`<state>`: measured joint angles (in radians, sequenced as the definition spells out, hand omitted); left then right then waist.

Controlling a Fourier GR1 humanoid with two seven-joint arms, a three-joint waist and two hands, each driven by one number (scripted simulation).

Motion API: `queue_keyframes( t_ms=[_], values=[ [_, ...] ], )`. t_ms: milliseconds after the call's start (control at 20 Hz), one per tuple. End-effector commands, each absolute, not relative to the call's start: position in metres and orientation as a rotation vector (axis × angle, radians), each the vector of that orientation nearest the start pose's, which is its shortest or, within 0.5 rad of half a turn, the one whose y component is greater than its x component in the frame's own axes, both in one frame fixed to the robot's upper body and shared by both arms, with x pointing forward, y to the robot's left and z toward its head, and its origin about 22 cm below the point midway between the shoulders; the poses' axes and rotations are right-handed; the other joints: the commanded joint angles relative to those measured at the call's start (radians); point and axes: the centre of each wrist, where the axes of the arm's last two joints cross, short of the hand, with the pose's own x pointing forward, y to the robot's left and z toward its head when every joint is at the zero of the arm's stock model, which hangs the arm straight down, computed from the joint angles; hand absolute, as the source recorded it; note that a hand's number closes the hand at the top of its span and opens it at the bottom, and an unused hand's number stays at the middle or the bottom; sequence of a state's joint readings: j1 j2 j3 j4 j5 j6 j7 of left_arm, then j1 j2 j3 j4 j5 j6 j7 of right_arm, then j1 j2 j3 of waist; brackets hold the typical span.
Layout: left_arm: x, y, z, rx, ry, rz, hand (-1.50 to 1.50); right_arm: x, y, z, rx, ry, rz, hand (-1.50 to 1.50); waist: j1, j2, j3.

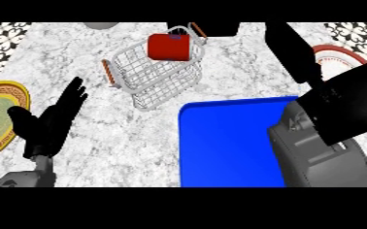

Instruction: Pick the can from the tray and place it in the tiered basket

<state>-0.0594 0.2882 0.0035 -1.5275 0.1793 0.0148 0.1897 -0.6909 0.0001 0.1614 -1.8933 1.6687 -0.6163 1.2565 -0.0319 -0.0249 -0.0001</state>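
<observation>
Now red can point(171, 47) lying in top tier of white wire tiered basket point(154, 75), counter far side; blue tray point(229, 140) bare near front edge, just beside basket. Left hand point(52, 119) spread, resting at left by yellow plate point(10, 111). Right hand point(290, 48) raised right of basket, fingers straight, apart from can

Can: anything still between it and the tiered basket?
Nothing visible. The red can already lies in the top tier of the wire basket, off the blue tray. The right hand is beside the basket, not holding the can.
</observation>
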Motion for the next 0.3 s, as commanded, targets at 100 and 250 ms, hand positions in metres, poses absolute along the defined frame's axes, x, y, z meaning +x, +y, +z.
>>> queue_keyframes(
  t_ms=[100, 250],
  values=[
    [0.256, 0.293, 0.035, 0.109, -1.406, -0.062, 0.0, 0.193, -0.138, 0.235, -1.23, -1.62, -0.806, -1.5, -0.013, -0.001, 0.001],
    [0.246, 0.298, 0.026, 0.107, -1.379, -0.053, 0.0, 0.154, -0.155, 0.234, -1.239, -1.621, -0.798, -1.5, -0.009, 0.005, 0.0]
  ],
)
